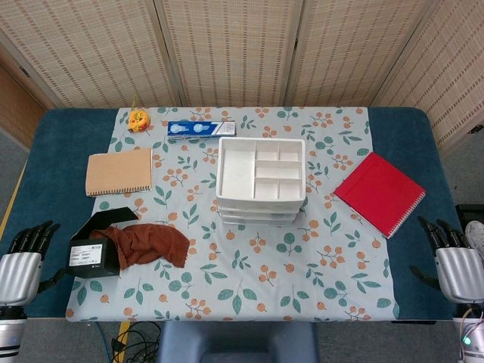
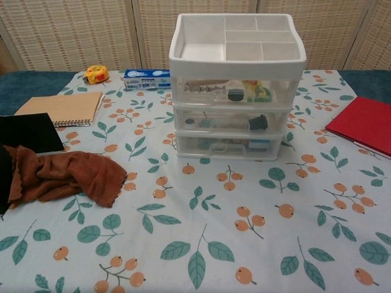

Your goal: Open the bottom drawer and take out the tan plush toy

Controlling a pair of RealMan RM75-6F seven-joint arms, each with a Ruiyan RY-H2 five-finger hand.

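A white drawer unit [image 1: 261, 181] with three clear drawers stands mid-table, its top an empty divided tray [image 2: 238, 38]. All drawers are pushed in. The bottom drawer [image 2: 226, 146] has a small handle at its front and something light blue inside at the right; I cannot make out a tan plush toy through its wall. My left hand [image 1: 23, 257] hangs off the table's near left corner, fingers apart and holding nothing. My right hand [image 1: 454, 261] is off the near right corner, likewise spread and holding nothing. Neither hand shows in the chest view.
A brown cloth [image 2: 61, 174] spills out of an open black box [image 1: 94, 253] at the near left. A tan notebook [image 1: 119, 171], a toothpaste box [image 1: 200, 129] and a small yellow toy [image 1: 138, 119] sit at the back left. A red notebook [image 1: 380, 192] lies to the right.
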